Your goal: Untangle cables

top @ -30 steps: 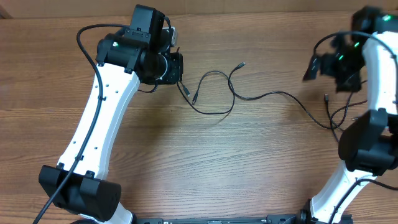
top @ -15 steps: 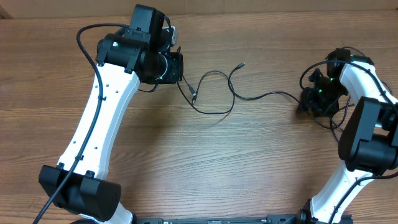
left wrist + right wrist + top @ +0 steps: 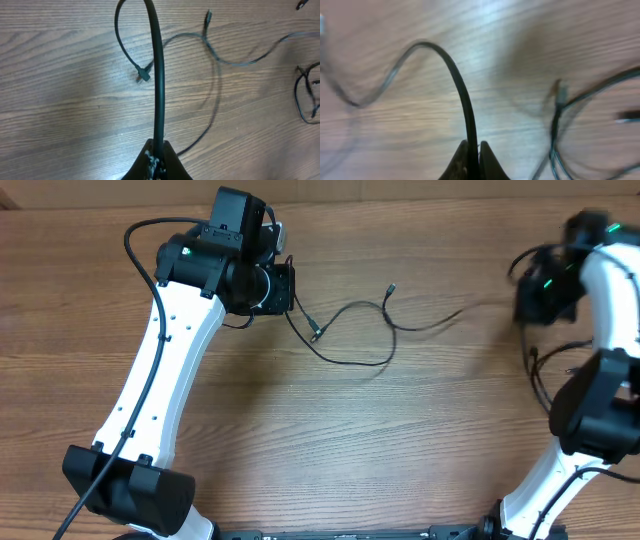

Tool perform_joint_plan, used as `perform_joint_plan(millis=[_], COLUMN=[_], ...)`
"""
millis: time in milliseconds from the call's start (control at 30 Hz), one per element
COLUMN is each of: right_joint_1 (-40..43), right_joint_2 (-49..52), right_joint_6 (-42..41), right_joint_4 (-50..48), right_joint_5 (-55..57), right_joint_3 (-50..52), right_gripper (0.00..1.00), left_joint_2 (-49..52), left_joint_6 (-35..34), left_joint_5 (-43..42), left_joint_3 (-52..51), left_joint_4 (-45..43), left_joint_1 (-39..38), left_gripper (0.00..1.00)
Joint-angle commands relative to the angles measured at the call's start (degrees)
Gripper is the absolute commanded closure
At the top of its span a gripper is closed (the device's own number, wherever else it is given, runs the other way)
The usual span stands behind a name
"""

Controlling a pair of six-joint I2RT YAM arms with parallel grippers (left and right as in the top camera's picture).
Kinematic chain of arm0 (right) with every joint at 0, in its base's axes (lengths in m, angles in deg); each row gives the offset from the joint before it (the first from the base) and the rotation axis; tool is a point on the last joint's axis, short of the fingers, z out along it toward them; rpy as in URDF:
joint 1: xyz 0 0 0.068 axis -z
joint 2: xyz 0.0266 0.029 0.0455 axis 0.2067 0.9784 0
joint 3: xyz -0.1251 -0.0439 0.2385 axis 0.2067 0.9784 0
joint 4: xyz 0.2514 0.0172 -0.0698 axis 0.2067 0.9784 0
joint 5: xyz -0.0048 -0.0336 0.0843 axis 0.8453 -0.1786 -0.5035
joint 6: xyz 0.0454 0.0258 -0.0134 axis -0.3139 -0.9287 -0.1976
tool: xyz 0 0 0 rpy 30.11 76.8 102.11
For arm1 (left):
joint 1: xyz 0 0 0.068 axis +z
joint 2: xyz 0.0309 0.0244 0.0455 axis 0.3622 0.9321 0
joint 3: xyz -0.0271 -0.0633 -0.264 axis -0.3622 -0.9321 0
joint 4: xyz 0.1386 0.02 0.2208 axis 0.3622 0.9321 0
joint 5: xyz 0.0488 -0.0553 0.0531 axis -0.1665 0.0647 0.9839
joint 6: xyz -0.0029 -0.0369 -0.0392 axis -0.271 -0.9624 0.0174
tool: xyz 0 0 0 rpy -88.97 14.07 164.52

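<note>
Thin black cables lie across the wooden table. One loop point(image 3: 352, 363) runs from my left gripper point(image 3: 281, 292) past a small plug point(image 3: 316, 333) toward a second plug point(image 3: 390, 285). My left gripper point(image 3: 157, 152) is shut on a cable point(image 3: 159, 90) that arcs up and over to a plug point(image 3: 144, 76). A strand point(image 3: 440, 321) stretches right toward my right gripper point(image 3: 537, 298), which is raised and blurred. In the right wrist view that gripper point(image 3: 474, 150) is shut on a cable point(image 3: 462, 95). More cable loops point(image 3: 541, 370) lie under the right arm.
The wood-grain table point(image 3: 400, 440) spreads out in front of both arms. The left arm's white link point(image 3: 165, 370) crosses the left side and the right arm's base link point(image 3: 590, 405) stands at the right edge. Loose loops point(image 3: 557, 125) with a plug lie to the right of the right gripper.
The right gripper dropped to the cable, shut on it, then rose back and to the right. The strand pulled straighter and the middle loop slid right. The left arm stayed put.
</note>
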Motion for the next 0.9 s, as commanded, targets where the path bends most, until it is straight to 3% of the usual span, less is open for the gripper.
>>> perform_joint_plan(millis=[0,167,300,400,567,700,800,867], right_joint_1=[4.57,12.02,17.16,19.47,19.69,19.69,19.30,19.02], right_joint_2=[-2.38,-2.38,-2.36,-2.32,-2.29,-2.29,-2.29,-2.29], right_joint_6=[-3.61,-13.88,-19.63,-20.79,-20.81,-20.81,-20.74,-20.68], right_joint_4=[2.97,3.78,3.74,3.78,3.58,3.43,4.22,6.03], right_joint_5=[-5.60,-5.11,-5.11,-4.59,0.22,1.75,1.53,1.55], right_joint_3=[-15.50,-28.39,-29.81,-29.14,-29.14,-29.14,-29.14,-29.14], right_gripper=[0.96,0.96,0.96,0.96,0.96,0.96,0.96,0.90], left_joint_2=[-0.72,-0.72,-0.72,-0.72,-0.72,-0.72,-0.72,-0.72], left_joint_6=[0.92,0.85,-0.96,-9.70,-24.44,-27.02,-19.65,-13.86], left_joint_5=[-0.15,6.32,12.83,24.06,33.92,30.08,19.93,11.63], left_joint_3=[0.90,0.90,0.90,0.90,0.90,0.90,0.90,0.90], left_joint_4=[0.07,2.89,5.22,7.93,11.78,10.25,5.53,1.88], left_joint_1=[-0.37,-0.37,-0.37,-0.33,-0.24,-0.31,-0.74,-1.16], left_gripper=[0.96,0.96,0.96,0.96,0.96,0.96,0.96,0.96])
